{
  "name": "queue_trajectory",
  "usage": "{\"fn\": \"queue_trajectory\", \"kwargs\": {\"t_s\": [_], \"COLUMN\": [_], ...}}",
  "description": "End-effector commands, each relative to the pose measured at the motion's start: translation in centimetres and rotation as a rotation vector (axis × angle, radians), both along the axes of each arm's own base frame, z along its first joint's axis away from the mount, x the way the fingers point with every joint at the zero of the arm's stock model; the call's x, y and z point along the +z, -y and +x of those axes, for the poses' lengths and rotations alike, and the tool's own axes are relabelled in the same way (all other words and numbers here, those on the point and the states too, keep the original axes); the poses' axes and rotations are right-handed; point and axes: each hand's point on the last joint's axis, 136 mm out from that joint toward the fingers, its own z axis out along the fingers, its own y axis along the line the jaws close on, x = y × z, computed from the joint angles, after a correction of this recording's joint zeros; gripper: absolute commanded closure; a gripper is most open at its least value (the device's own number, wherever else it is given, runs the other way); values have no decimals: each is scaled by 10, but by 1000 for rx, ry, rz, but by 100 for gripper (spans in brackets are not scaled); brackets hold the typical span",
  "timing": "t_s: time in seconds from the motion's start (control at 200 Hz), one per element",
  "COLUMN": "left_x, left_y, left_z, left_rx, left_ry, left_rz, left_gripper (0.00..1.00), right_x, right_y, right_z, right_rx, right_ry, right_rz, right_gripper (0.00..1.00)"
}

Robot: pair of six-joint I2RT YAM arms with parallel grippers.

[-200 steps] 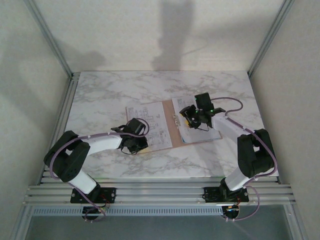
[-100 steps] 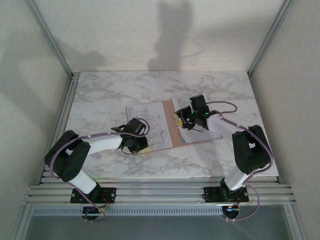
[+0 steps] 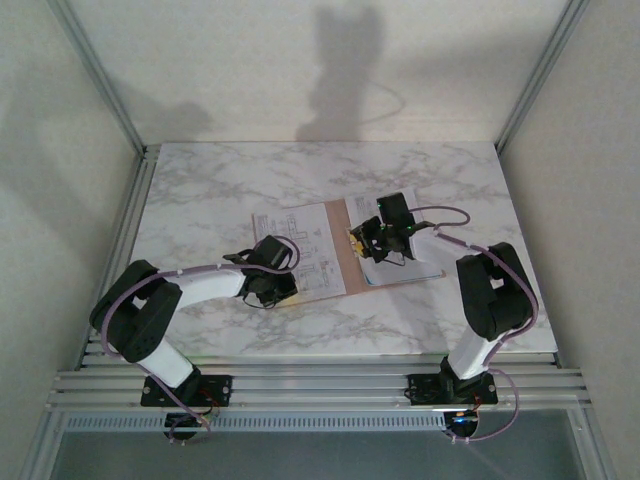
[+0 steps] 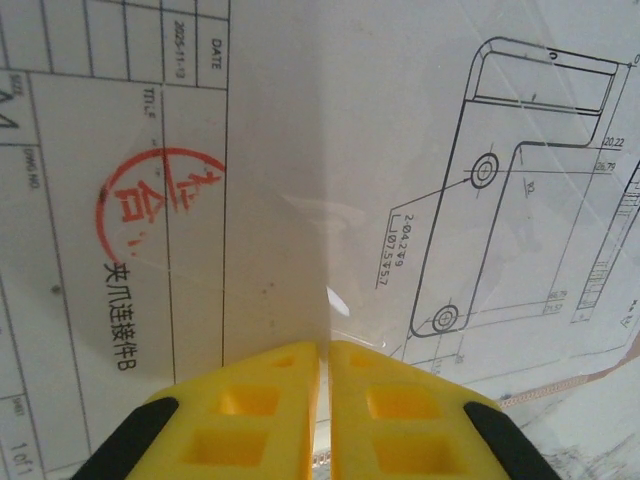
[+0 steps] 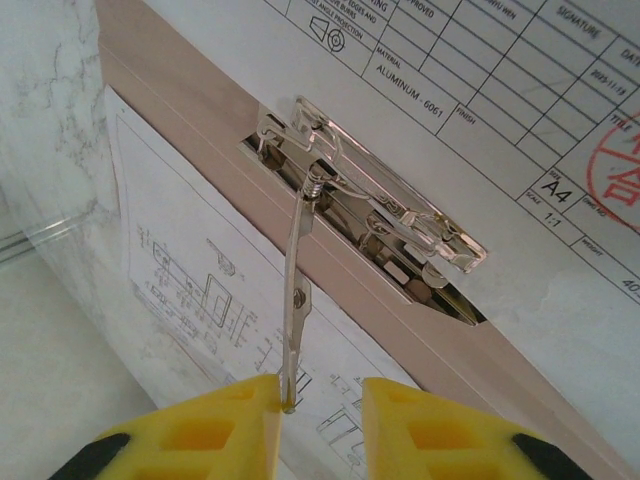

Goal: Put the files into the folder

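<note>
On the marble bench (image 3: 210, 190), the left pincer (image 4: 324, 352) is closed tight at the near edge of the left sheet of the files (image 3: 310, 250). The folder (image 5: 190, 110) lies open mid-bench. The right pincer (image 5: 320, 388), narrowly parted, straddles the clip's wire lever (image 5: 296, 280).

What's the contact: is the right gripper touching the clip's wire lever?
Touching. In the right wrist view the tip of the lever meets the edge of one right gripper finger; the other finger stands clear.
</note>
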Motion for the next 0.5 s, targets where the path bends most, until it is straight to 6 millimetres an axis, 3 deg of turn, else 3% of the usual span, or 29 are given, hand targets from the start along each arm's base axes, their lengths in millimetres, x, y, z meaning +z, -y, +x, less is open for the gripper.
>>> {"fn": "queue_trajectory", "kwargs": {"t_s": [0.0,0.17,0.491], "left_x": [-12,-10,-12], "left_y": [2,16,54], "left_z": [-9,-9,-16], "left_rx": [-15,-61,-171], "left_ry": [-48,-52,-74], "left_rz": [24,-3,-33], "left_gripper": [88,89,89], "right_x": [2,5,17], "right_y": [-6,-2,33], "right_z": [5,7,17], "right_rx": [0,2,-19], "right_ry": [5,13,50], "right_rz": [16,-10,-13], "right_gripper": [74,78,75]}}
